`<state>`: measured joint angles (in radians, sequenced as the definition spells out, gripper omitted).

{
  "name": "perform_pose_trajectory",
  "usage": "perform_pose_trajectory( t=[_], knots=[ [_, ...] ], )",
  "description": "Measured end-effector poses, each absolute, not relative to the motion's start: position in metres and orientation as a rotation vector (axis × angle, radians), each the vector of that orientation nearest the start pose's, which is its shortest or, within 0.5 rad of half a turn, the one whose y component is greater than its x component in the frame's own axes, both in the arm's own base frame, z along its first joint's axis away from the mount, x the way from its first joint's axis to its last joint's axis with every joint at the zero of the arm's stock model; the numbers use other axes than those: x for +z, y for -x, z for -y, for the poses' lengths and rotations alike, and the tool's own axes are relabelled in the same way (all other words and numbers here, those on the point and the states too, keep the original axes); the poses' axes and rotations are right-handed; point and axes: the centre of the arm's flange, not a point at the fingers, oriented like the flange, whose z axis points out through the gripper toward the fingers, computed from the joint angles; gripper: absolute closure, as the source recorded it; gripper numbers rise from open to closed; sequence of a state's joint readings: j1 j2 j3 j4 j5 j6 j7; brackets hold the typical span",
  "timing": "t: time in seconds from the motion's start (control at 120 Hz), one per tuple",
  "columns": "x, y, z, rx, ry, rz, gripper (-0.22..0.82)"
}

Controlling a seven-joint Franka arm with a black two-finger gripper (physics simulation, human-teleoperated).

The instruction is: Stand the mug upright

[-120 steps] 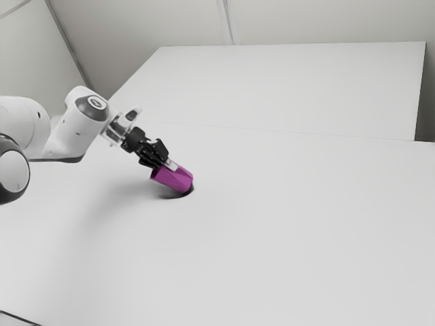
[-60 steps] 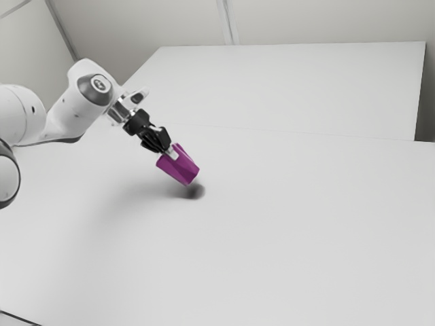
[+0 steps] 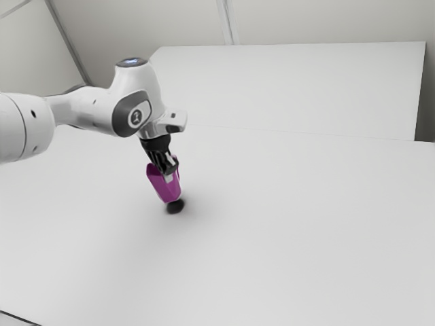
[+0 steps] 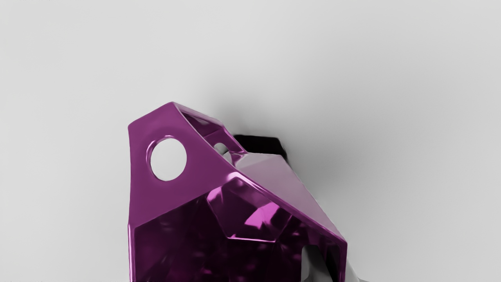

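- Pincer (image 3: pixel 167 175) closed narrowly on one wall of the mug (image 3: pixel 162 186): one finger (image 4: pixel 314 264) is seen inside the mouth, the other (image 4: pixel 353 273) outside. Since only a thin wall is pinched, the mug could be swivelled about the fingertips if its base were pushed from below.
- The mug is held leaning beneath the pincer, mouth up toward the exterior view's left, base down toward its right. Were it let go at this slant, it would probably be tipped back onto its side.
- The holed flange (image 4: pixel 154 192), probably the handle, is carried out beyond the mouth. Should the mug be rolled too far, an uneven load could be put on the grip.
- A dark patch (image 3: pixel 175 206) is cast on the table (image 3: pixel 272 217) close under the base; whether the base is touching cannot be told. If the descent were begun before the tilt is corrected, the lower edge would be met first and the wall levered out of the grip.
- By the arm (image 3: pixel 102 112), the remaining lean has to be taken out through the wrist. If that turn were rushed, the base could be swung into the table or dragged sideways.
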<state>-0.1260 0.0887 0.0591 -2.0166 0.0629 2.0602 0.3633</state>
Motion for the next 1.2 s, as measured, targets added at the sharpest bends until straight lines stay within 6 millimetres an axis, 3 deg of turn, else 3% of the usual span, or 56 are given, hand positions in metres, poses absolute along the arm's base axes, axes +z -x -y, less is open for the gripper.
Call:
perform_pose_trajectory(
  t=[0.217, 0.525, 0.8, 1.0, 1.133, 1.2],
  knots=[
    [0.391, -0.56, 0.038, 0.028, 2.949, -0.579, 0.79],
    [0.372, -0.553, 0.057, 0.019, 3.025, -0.34, 0.79],
    [0.357, -0.553, 0.058, 0.003, 3.065, -0.154, 0.78],
    [0.363, -0.553, 0.063, -0.026, 3.076, -0.084, 0.37],
    [0.39, -0.553, 0.064, -0.091, 3.079, -0.051, 0.2],
    [0.419, -0.562, 0.068, -0.155, 3.078, -0.065, 0.14]
  ],
)
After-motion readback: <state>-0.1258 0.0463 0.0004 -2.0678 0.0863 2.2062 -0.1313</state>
